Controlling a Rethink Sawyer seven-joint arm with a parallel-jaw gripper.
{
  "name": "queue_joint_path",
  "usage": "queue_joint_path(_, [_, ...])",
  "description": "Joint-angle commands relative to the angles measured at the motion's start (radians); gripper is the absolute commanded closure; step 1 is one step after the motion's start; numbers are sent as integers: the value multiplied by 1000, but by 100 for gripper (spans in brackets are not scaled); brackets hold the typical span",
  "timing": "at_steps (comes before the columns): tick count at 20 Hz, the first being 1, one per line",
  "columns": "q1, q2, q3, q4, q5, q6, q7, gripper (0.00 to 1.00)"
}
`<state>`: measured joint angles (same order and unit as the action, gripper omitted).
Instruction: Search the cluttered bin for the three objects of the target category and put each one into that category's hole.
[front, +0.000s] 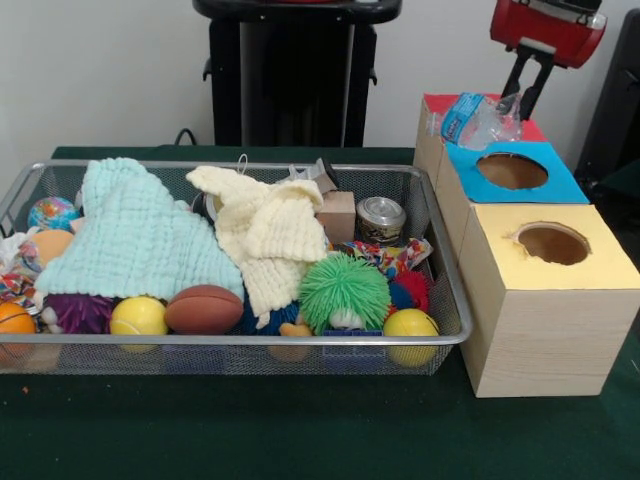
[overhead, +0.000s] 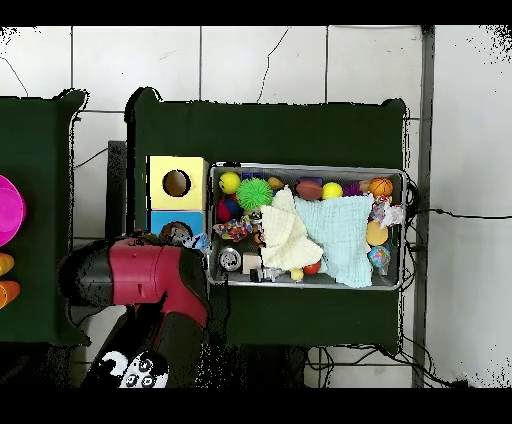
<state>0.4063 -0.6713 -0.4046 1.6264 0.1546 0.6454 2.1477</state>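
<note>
Dark green cloth covers the bench (front: 300, 430), nearest my camera; from overhead I see it sits on a white tiled floor (overhead: 260, 60) with cables trailing beside it. White wall behind.

On the cloth, the wire bin (front: 250, 340) is my landmark. Along its near rim: orange ball (front: 14, 320), purple spiky ball (front: 78, 312), yellow ball (front: 138, 316), brown toy football (front: 204, 309), green spiky ball (front: 344, 290), second yellow ball (front: 411, 323). A mint cloth (front: 135, 240) and a cream cloth (front: 265, 240) drape over the middle of the bin, hiding whatever is under them. Small wooden block (front: 336, 215) and a metal tin (front: 381, 218) sit at the bin's far side.

Just beside the bin: a yellow-topped box (front: 545, 300) with a hole, then a blue-topped box (front: 515, 175) with a hole, then a red-topped box (front: 440, 105).

End effector (front: 528, 88) hangs over the red-topped box, fingers clamped on a clear plastic bottle (front: 478, 120) resting on that box.
</note>
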Motion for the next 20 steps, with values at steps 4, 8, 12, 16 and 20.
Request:
queue_joint_path(4, [-46, 87, 12, -109, 102, 31, 298, 100])
queue_joint_path(8, [-46, 115, 15, -116, 126, -3, 299, 100])
queue_joint_path(12, [-39, 144, 11, -129, 141, -23, 295, 100])
queue_joint_path(16, [-26, 165, 7, -124, 145, -31, 288, 100])
queue_joint_path(20, [-23, 142, 25, -51, 144, -62, 258, 100])
